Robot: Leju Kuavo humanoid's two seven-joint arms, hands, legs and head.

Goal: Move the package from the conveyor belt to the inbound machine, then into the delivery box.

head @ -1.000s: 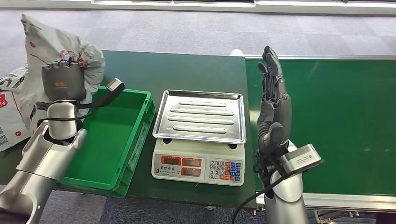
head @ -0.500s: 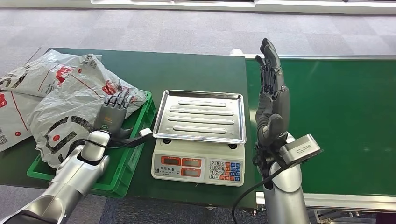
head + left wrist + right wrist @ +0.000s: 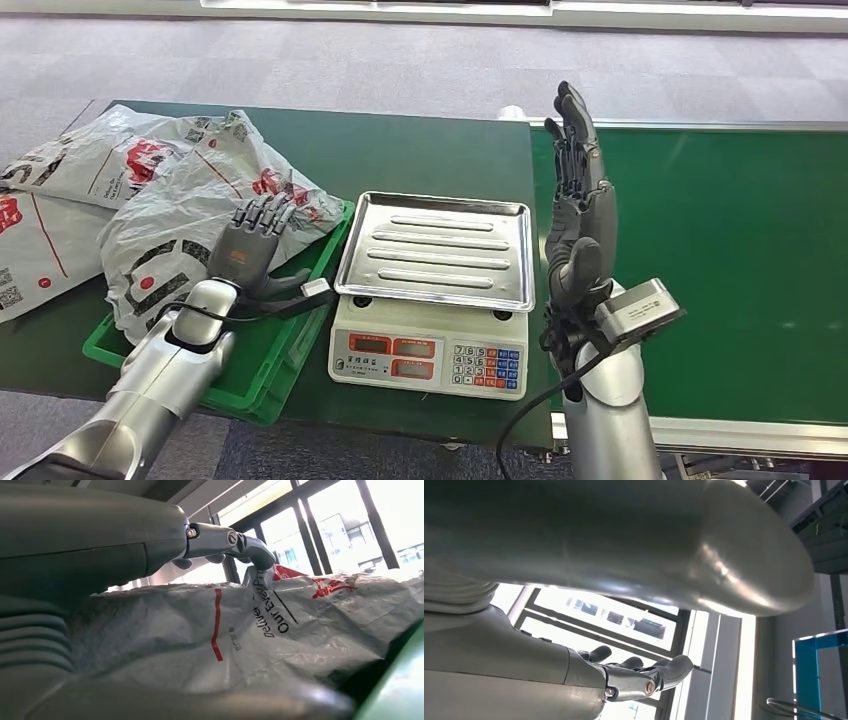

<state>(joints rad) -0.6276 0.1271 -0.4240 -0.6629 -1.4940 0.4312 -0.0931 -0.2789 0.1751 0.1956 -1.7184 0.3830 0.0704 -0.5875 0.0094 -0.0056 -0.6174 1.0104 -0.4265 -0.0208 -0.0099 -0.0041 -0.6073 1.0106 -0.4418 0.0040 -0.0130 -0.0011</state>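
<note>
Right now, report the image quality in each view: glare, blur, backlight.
Head view: even light, sharp; mild sheen on the scale tray. Left wrist view: blown-out windows, package print legible, left hand soft up close. Right wrist view: strong backlight, right hand in shadow, near thumb blurred.

Both arms are smooth silver tubes with rounded joints. The left hand (image 3: pixel 252 247) has a dark grey back bearing a small orange mark, and darker jointed fingers. The right hand (image 3: pixel 580 215) is dark grey to black, its segmented fingers lighter at the knuckles. A grey box-shaped camera sits at each wrist, with black cables looping down along the forearms. In the wrist views, small screws mark the finger joints, and the hand covers are grey and ribbed.
</note>
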